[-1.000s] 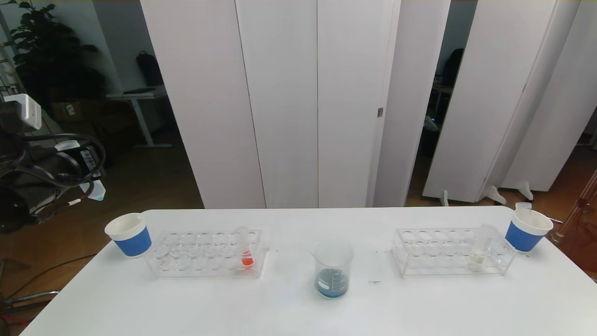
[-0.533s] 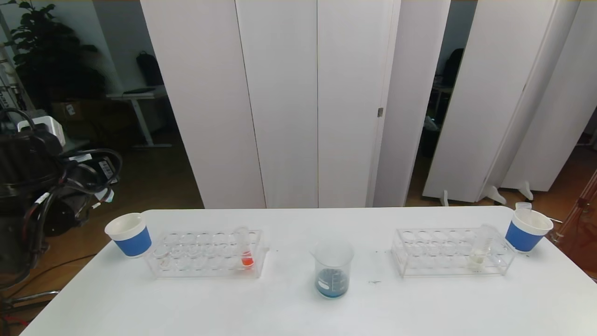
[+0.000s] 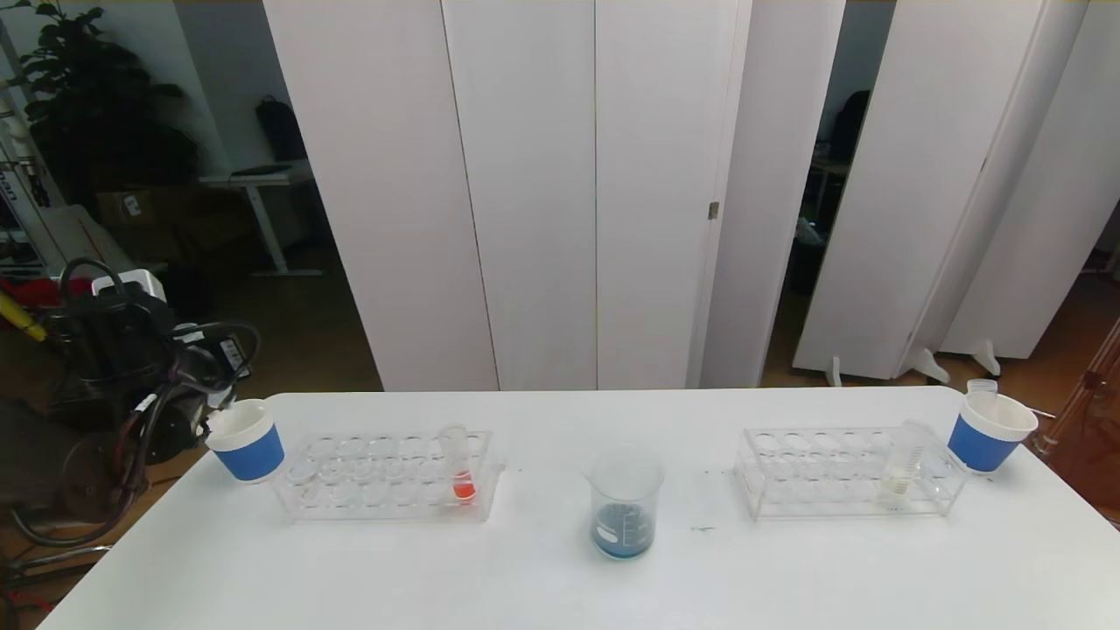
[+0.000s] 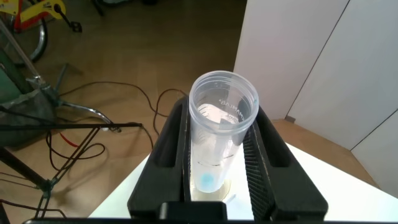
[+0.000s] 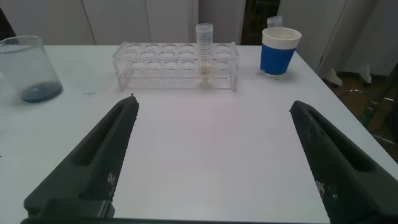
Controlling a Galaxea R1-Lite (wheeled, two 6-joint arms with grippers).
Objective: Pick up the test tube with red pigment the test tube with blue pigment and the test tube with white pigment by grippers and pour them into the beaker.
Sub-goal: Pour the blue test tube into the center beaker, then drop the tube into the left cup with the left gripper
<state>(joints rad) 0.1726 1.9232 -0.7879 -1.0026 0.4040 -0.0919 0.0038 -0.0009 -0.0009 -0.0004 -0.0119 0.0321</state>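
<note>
A: Our left fingers are clamped on the test tube with blue pigment, and only a blue trace sits at its bottom. What has changed?

B: Over the last second our left arm has dropped from high beside the table to the left paper cup, at nine o'clock on the table. We judge the blue pour is done: the beaker, near the table's middle toward six o'clock, holds a shallow blue layer.

A: So the spent tube goes in that cup?

B: That is our guess; the tube hangs over the table's corner, upright in the fingers, not yet let go.

A: And our right fingers?

B: Spread wide, empty, low over the table at three o'clock. The test tube with white pigment stands in the right rack ahead of them, the right paper cup just beyond.

A: The red one?

B: The test tube with red pigment stands untouched in the left rack. Two pours remain.
</note>
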